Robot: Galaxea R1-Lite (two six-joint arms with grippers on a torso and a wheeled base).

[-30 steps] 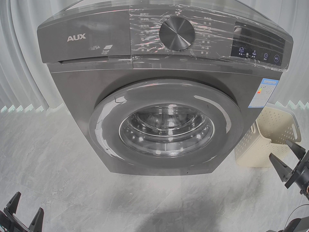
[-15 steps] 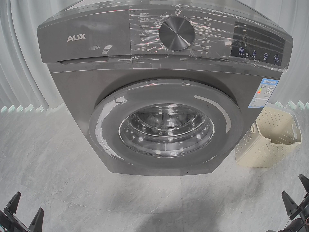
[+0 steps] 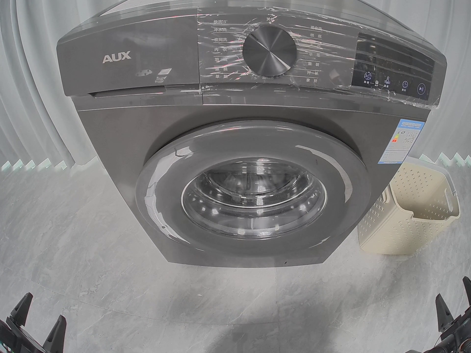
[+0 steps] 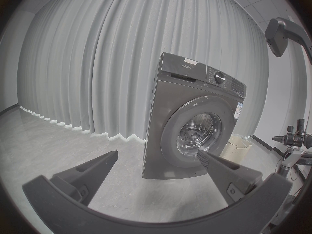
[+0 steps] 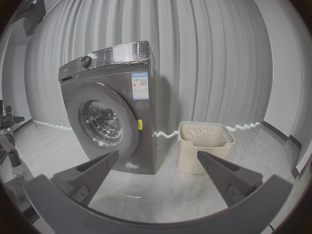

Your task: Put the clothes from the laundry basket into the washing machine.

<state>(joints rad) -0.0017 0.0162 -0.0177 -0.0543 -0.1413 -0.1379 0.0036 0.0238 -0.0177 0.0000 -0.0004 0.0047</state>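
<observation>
Right gripper point(image 3: 454, 295): spread, empty, dropped low, away from laundry basket point(image 3: 412, 212). Left gripper point(image 3: 44, 307): spread, empty. Washing machine door point(image 3: 252, 138): shut, so no loading underway.

A pale pleated curtain point(image 3: 29, 74) hangs down to the floor, its hem cut in a zigzag. Grey marble-patterned floor point(image 3: 98, 251) tiles spread out from below the curtain's hem, with thin joints between them. Beside the curtain's end stands a plain white wall point(image 5: 282, 65) with a dark skirting board point(image 5: 281, 131) at its foot.
</observation>
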